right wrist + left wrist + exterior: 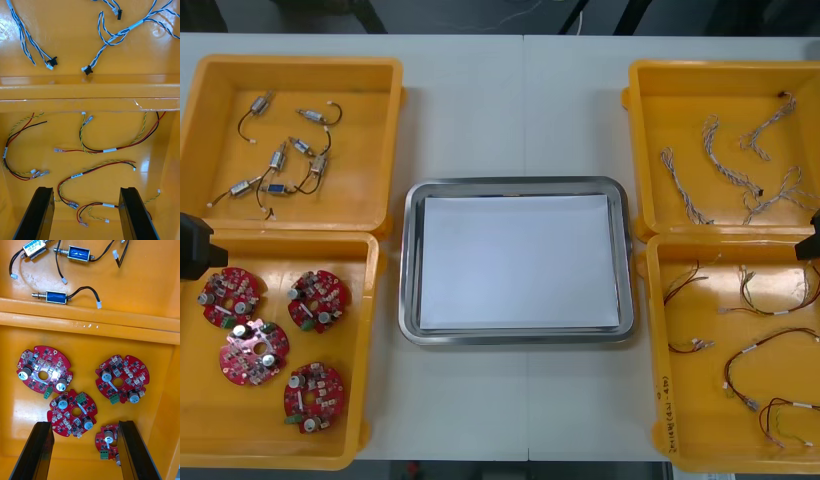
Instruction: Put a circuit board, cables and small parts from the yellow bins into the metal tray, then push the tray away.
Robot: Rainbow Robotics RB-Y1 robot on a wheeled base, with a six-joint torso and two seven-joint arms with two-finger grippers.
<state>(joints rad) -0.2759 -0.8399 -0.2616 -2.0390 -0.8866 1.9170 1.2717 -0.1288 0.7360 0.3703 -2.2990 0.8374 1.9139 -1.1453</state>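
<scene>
Left gripper (84,423): black fingers spread wide, nothing between them. It hovers over the near-left yellow plastic bin (210,425), at the table's left edge.
Right gripper (86,188): black fingers spread wide, nothing between them. It hovers over the near-right yellow plastic bin (700,425), at the table's right edge.
Round red circuit boards (56,363): four, lying flat and apart on the floor of the near-left yellow plastic bin. Two lie toward its far wall and two toward its near wall. One is partly hidden behind a finger of the left gripper.
Small metal parts (280,155): several, each with a black lead, scattered in the far-left yellow plastic bin (370,100).
Twisted blue and white cables (129,28): loose on the floor of the far-right yellow plastic bin (660,100).
Red and yellow cables (108,150): loose strands spread across the floor of the near-right yellow plastic bin, below the right gripper.
Metal tray (412,260): shiny, rectangular with rounded corners, white inside. It sits at the table's centre, between the left and right bins and just beside them.
Light table (520,110): carries one bin at each corner and the metal tray between them.
</scene>
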